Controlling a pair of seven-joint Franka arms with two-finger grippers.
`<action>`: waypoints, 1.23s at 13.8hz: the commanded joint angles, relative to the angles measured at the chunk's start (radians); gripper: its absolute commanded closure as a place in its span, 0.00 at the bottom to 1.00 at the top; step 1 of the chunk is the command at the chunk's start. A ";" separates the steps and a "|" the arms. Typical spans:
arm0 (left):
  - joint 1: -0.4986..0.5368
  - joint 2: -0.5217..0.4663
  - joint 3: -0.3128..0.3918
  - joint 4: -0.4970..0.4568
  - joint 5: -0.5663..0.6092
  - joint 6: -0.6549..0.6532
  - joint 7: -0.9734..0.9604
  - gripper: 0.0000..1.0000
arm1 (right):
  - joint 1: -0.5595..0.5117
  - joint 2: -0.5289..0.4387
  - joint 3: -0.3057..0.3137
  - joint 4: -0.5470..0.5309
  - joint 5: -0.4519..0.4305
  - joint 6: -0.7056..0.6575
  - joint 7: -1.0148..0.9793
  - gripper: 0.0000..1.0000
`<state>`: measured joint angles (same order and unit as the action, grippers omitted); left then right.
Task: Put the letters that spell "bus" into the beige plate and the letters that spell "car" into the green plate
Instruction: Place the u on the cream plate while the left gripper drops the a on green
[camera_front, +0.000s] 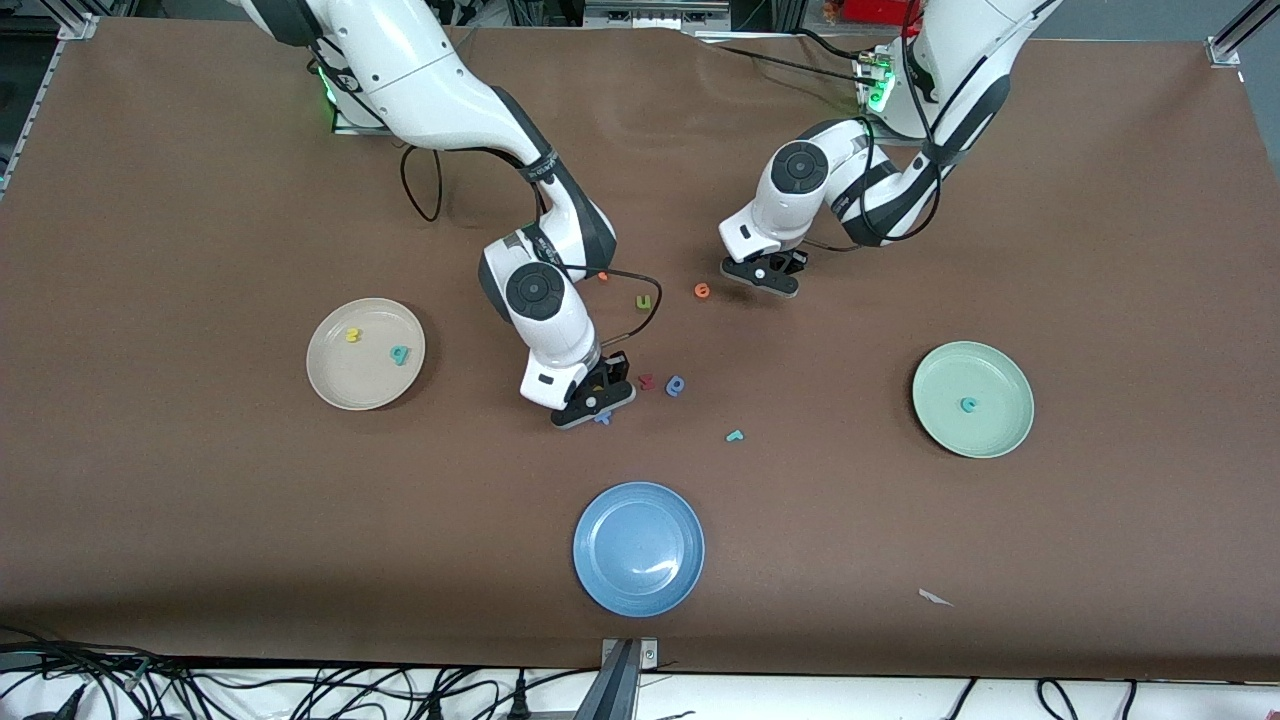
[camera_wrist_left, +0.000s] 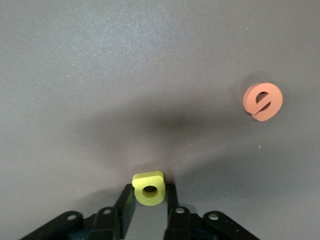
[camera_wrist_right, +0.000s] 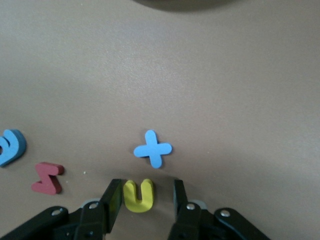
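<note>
My left gripper (camera_wrist_left: 150, 199) is closing around the yellow round-bowled letter (camera_wrist_left: 148, 188), low at the table beside an orange letter (camera_wrist_left: 263, 101). In the front view this gripper (camera_front: 765, 280) hides that letter. My right gripper (camera_wrist_right: 145, 194) stands open around the yellow "u" (camera_wrist_right: 138, 195). One finger touches the letter and the other stands off it. The beige plate (camera_front: 345, 382) holds a yellow letter (camera_front: 353, 336) and a teal one (camera_front: 400, 354). In the green plate (camera_front: 990, 432) lies the teal "c" (camera_front: 968, 404). The thin teal "r" (camera_front: 735, 435) lies on the table between the plates.
A blue plate (camera_front: 638, 560) sits nearest the front camera. A blue cross (camera_wrist_right: 152, 148), a red letter (camera_wrist_right: 47, 177) and a blue letter (camera_wrist_right: 11, 146) lie close to my right gripper (camera_front: 597, 402). An olive "u" (camera_front: 644, 301) and a small orange letter (camera_front: 603, 277) lie toward the bases.
</note>
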<state>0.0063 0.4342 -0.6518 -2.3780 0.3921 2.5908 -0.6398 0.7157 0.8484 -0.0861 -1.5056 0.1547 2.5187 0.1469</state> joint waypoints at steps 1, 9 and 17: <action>-0.006 0.006 0.008 -0.001 0.036 0.009 -0.024 0.73 | 0.022 0.018 -0.001 -0.004 0.011 0.040 0.022 0.59; 0.017 -0.008 0.017 0.035 0.036 -0.011 -0.006 0.82 | 0.019 -0.083 -0.085 -0.022 0.003 -0.171 -0.012 0.91; 0.282 -0.005 0.017 0.325 0.034 -0.349 0.340 0.84 | -0.079 -0.340 -0.319 -0.372 0.057 -0.325 -0.568 0.91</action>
<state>0.2254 0.4295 -0.6252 -2.1121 0.3927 2.3170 -0.3805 0.6773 0.6197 -0.3852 -1.7014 0.1828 2.1516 -0.2756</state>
